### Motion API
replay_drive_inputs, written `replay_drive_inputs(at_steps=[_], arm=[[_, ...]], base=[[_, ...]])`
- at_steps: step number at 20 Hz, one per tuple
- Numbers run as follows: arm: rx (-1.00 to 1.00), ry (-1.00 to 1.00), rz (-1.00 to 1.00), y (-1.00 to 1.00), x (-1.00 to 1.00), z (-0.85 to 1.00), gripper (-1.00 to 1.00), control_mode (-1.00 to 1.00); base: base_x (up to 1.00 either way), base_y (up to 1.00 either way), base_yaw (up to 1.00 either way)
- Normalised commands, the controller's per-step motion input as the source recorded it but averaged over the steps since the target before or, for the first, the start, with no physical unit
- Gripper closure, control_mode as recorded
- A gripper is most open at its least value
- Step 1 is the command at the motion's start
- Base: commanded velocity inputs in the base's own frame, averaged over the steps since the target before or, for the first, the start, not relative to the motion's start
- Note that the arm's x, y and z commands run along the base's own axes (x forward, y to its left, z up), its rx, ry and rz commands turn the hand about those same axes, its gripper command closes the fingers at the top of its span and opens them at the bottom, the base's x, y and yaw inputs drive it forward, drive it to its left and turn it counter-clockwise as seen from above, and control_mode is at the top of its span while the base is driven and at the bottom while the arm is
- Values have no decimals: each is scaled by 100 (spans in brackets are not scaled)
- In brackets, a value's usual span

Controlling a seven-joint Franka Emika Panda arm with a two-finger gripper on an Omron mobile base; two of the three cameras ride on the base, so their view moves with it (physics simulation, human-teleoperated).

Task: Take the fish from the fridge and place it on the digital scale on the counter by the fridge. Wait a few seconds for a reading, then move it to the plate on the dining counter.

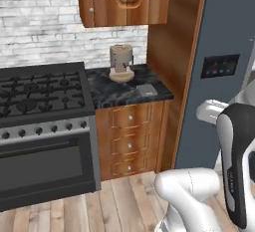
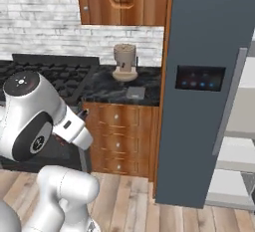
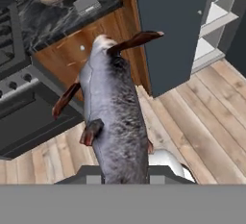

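The gripper (image 3: 126,180) was shut tight on the fish (image 3: 115,117), out of the fridge (image 2: 209,52); it looked slim and slippery, so holding its middle seemed best.

Both base views look forward and down from behind the arm, sharing the narrow worktop (image 1: 130,90), the scale (image 1: 148,90) on it and the fridge (image 2: 204,76) door (seen from the front). The hand view looks steeply down, close along the fish (image 3: 115,112), worktop at upper left.
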Motion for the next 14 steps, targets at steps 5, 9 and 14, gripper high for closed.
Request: replay_drive_inputs(at_steps=[5,9,14], arm=[[0,0,0,0,0,0,100,100],[0,0,0,0,0,0,100,100],[0,0,0,0,0,0,100,100]], base=[[88,55,-20],[91,39,-20],[87,32,-19]])
